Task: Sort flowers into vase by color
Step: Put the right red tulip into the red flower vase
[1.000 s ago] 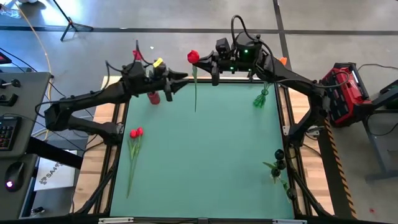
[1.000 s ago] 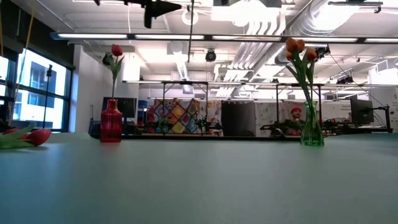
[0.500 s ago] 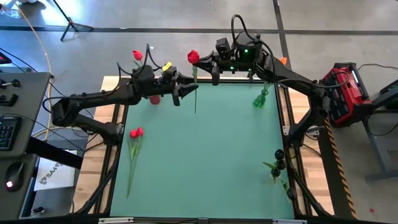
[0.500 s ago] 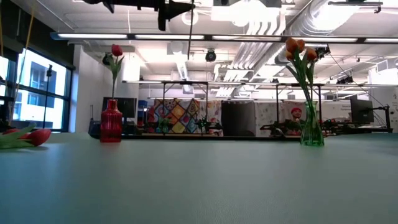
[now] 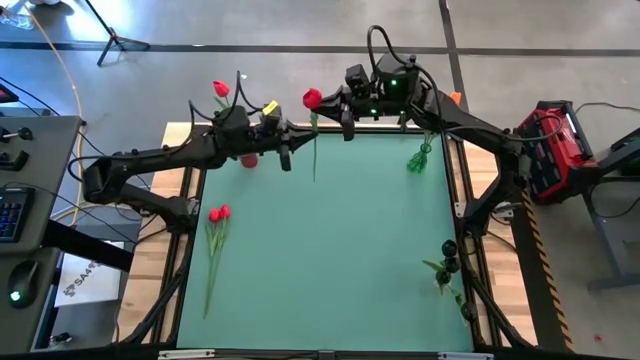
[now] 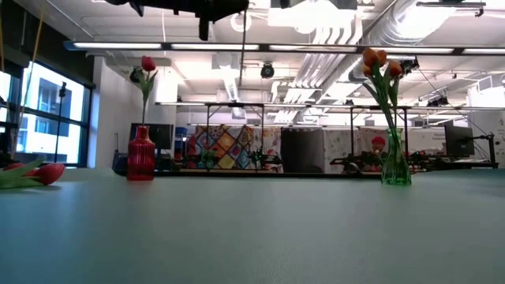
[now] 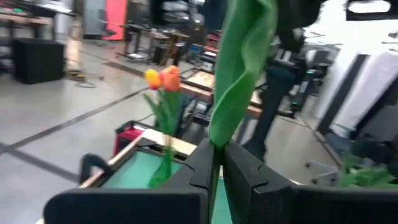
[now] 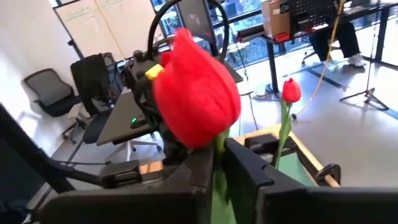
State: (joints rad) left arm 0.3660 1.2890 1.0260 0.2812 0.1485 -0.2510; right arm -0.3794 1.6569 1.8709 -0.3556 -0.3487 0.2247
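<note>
I see the red tulip (image 5: 312, 98) hanging upright above the table's far edge. My right gripper (image 8: 217, 163) pinches the stem just under the head, jaws nearly closed on it. My left gripper (image 7: 217, 163) has its jaws clamped on the same stem lower down, a green leaf rising just above them.

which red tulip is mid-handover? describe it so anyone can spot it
Start at the far edge of the green table mat, midway between the two dark arms. There the long-stemmed red tulip hangs upright above the mat, pinched by both the left end effector and right end effector. The other red tulips lie flat or stand in a vase.
</note>
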